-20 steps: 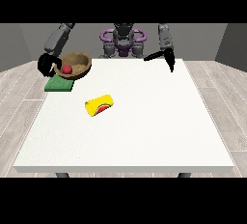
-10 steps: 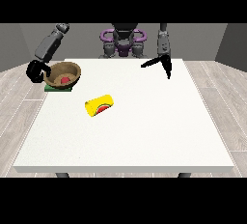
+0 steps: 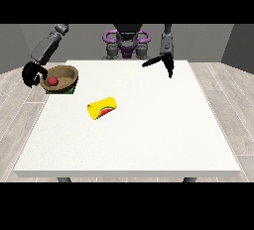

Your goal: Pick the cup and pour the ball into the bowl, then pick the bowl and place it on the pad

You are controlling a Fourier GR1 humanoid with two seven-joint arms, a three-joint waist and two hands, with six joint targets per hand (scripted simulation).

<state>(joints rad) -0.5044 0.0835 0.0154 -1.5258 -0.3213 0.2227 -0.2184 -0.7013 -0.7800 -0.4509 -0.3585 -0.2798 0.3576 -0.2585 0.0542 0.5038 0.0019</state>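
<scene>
**A:** Front view, since that's all you've got — where's your bowl sitting?

**B:** The brown bowl [image 3: 63, 78] is at the table's [image 3: 149, 140] left edge, on top of the green pad [image 3: 68, 91]; you can only see a sliver of pad poking out under its near side. The red ball [image 3: 52, 81] is inside the bowl, towards its left.

**A:** And the fingers next to it?

**B:** The hand at the view's left [image 3: 31, 73] is just off the bowl's left rim, out past the table edge. Its fingers look curled into a hook shape, with the tips near the rim, but you can't tell from here if they're touching or pinching it.

**A:** Cup?

**B:** The yellow cup [image 3: 101, 108] is lying on its side mid-table, its watermelon print facing the camera — well apart from both hands.

**A:** Other hand?

**B:** The hand at the view's right [image 3: 163, 63] hangs above the far side of the table, fingers straight and spread, holding nothing.
</scene>
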